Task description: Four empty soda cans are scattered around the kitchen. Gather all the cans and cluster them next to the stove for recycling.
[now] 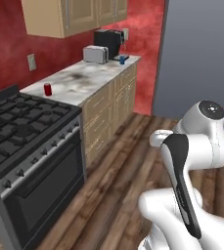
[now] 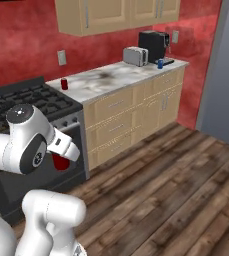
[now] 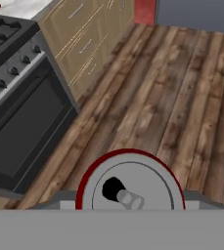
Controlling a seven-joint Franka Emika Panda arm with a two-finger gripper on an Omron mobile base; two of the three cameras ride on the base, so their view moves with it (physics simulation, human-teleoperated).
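Above floor, red can (image 3: pixel 129 188) gripped.

A: What does the arm (image 1: pixel 191 161) look like from the left base view?

B: Glossy white, rounded shells throughout. A long black strip runs down one link, from about 12 o'clock to 5 o'clock on that segment. The joint cap (image 1: pixel 212 109) at the top is a dark disc with a pale dot at its centre.

A: And from the right base view?

B: Same white casing. The wrist joint shows a dark grey band, a black cap above, and a small round dark inset on its side.
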